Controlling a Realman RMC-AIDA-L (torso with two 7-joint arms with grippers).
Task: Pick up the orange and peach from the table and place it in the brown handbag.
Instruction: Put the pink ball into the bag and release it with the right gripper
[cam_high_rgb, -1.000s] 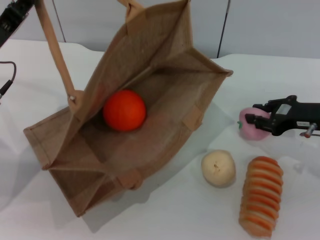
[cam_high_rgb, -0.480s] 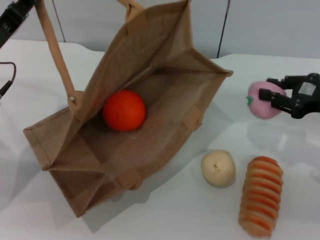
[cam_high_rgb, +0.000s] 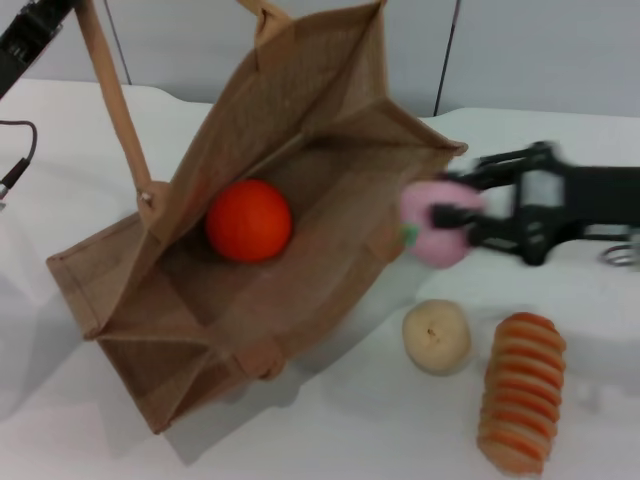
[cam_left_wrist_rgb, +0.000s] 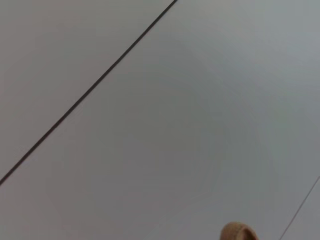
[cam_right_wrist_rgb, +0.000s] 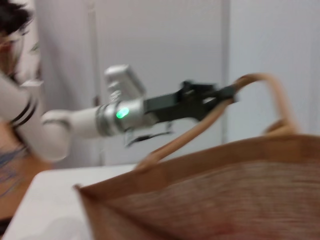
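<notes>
Right gripper (cam_high_rgb: 462, 222) clamped on the peach (cam_high_rgb: 434, 238), carried clear of the table (cam_high_rgb: 330, 430), just outside the far-right corner of the brown handbag (cam_high_rgb: 330, 190) mouth. Left gripper (cam_right_wrist_rgb: 227, 93) up beyond the bag's far-left side, pinched on one loop handle (cam_high_rgb: 108, 100), holding the mouth open.

Largest to smallest, all placed relative to the bag:
- Brown handbag: lying tilted, mouth gaping toward the camera, right wall standing between peach and interior.
- Striped ridged loaf (cam_high_rgb: 522, 392): well right of the bag, on the table, not part of the job.
- Orange (cam_high_rgb: 249, 220): already inside, resting against the bag's left inner wall.
- Beige fruit (cam_high_rgb: 436, 336): right of the bag, below the carried peach.
- Peach: touching or nearly touching the bag's right rim; cannot tell which.

Step in hand, by judgement: carry over the rim, then release. Best done with peach lifted above the rim edge, not pushed through the wall. Release over bare floor right of the orange. Keep handle taut on the left until fingers part.
</notes>
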